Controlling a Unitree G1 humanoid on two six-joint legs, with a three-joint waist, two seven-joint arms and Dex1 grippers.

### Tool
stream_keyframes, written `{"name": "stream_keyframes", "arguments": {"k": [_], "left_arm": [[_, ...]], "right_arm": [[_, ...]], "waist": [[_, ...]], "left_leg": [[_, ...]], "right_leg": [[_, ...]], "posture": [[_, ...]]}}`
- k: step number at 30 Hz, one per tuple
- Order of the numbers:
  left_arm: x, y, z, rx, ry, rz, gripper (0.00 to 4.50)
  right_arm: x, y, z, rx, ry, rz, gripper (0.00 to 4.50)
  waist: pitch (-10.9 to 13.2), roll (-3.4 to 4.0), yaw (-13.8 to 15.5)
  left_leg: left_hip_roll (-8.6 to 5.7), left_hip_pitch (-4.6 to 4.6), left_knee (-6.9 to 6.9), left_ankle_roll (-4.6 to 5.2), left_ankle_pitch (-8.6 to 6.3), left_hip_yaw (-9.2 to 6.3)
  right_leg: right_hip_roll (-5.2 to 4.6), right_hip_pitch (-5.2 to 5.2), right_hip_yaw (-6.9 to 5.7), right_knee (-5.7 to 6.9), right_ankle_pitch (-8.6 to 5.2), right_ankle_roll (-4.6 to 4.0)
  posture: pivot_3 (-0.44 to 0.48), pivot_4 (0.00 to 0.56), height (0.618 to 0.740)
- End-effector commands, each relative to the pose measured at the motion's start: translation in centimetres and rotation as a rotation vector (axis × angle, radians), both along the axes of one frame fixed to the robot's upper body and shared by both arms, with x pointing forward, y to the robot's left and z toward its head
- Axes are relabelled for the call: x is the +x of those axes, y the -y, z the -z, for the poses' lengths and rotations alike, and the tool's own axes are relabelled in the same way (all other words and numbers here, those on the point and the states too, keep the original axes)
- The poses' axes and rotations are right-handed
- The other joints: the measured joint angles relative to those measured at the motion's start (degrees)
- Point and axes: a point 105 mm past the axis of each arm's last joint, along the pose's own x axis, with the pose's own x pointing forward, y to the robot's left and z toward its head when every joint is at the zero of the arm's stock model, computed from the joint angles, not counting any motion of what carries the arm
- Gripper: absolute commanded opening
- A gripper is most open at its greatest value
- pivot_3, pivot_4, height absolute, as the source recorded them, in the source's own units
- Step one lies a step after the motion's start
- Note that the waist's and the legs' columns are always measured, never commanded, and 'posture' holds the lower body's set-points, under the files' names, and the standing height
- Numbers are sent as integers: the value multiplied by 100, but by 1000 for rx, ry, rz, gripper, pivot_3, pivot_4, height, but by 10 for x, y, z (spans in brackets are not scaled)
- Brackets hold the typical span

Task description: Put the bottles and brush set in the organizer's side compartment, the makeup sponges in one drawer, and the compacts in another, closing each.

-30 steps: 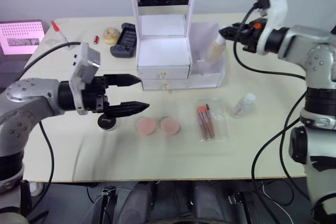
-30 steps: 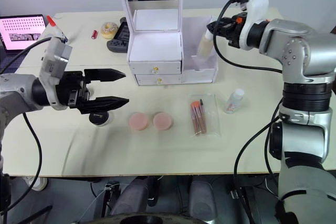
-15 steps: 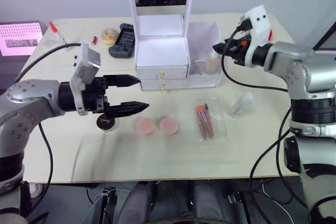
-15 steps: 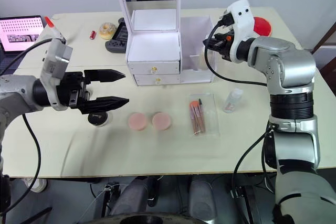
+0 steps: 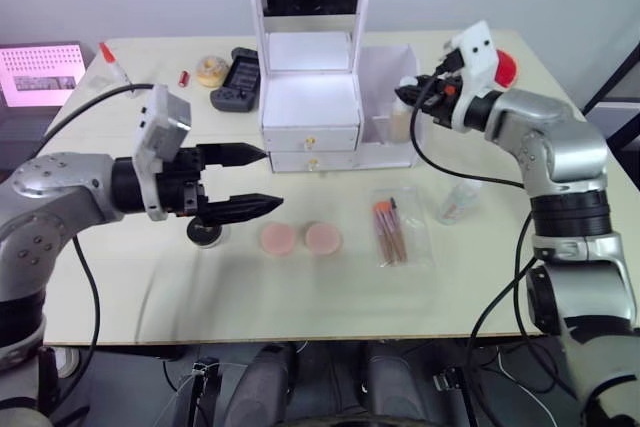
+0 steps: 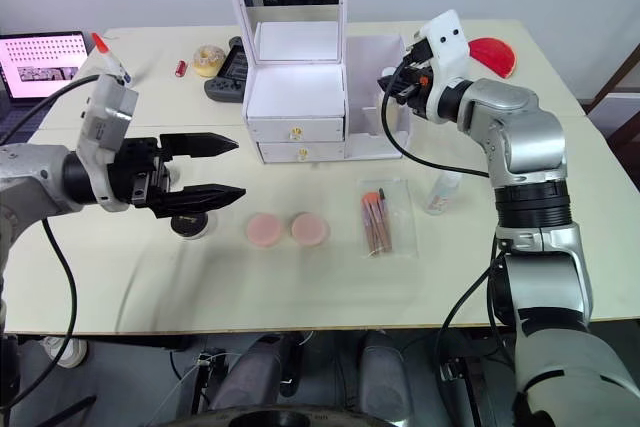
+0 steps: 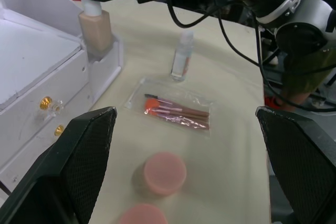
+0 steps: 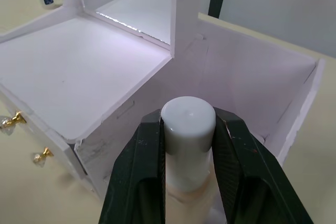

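Right wrist view: my right end effector [image 8: 187, 129] clamps the foundation bottle's [image 5: 402, 119] white cap, bottle standing inside the organizer's [image 5: 310, 97] side compartment [image 5: 385, 132]. My left end effector [image 5: 258, 180] hangs open left of the organizer.

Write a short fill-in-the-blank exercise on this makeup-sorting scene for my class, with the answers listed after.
1. The right gripper is shut on a bottle's white ____.
2. That bottle stands in the organizer's ____ compartment.
3. Both drawers are ____.
4. The two pink makeup sponges lie on the ____.

Answers: cap; side; closed; table
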Motion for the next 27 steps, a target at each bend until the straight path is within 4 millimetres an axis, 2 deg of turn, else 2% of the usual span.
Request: {"name": "stream_keyframes", "arguments": {"k": [1,5,9,16,20,27], "left_arm": [[-4,-2,-10,0,54,-3,4500],[-5,-3,-10,3,54,-5,4500],[-4,-3,-10,3,54,-5,4500],[-4,-3,-10,9,52,-3,4500],[-4,-4,-10,12,50,-4,4500],[-4,-5,-10,13,47,-4,4500]], "right_arm": [[4,13,6,2,-41,63,722],[1,11,-14,31,-3,55,722],[0,8,-22,46,15,58,722],[-6,3,-18,63,19,68,722],[-13,3,-23,70,79,76,722],[-23,-4,-18,88,152,72,722]], "waist": [[0,0,6],[0,0,8],[1,1,7],[2,2,-2],[2,2,3],[3,3,0]], "left_leg": [[0,0,0,0,0,0],[-1,-5,-3,0,0,0],[-1,-12,-9,0,0,1],[-1,-18,-15,0,0,10],[-1,-19,-17,0,0,14],[0,-20,-22,0,0,18]], "right_leg": [[0,0,0,-1,0,0],[0,-5,2,-3,0,0],[0,-14,2,-5,0,1],[-1,-28,12,-6,1,4],[-1,-31,16,-7,1,4],[-1,-37,22,-6,0,6]], "posture": [[0,150,737],[0,150,737],[0,150,737],[0,150,737],[0,150,737],[0,150,737]]}}
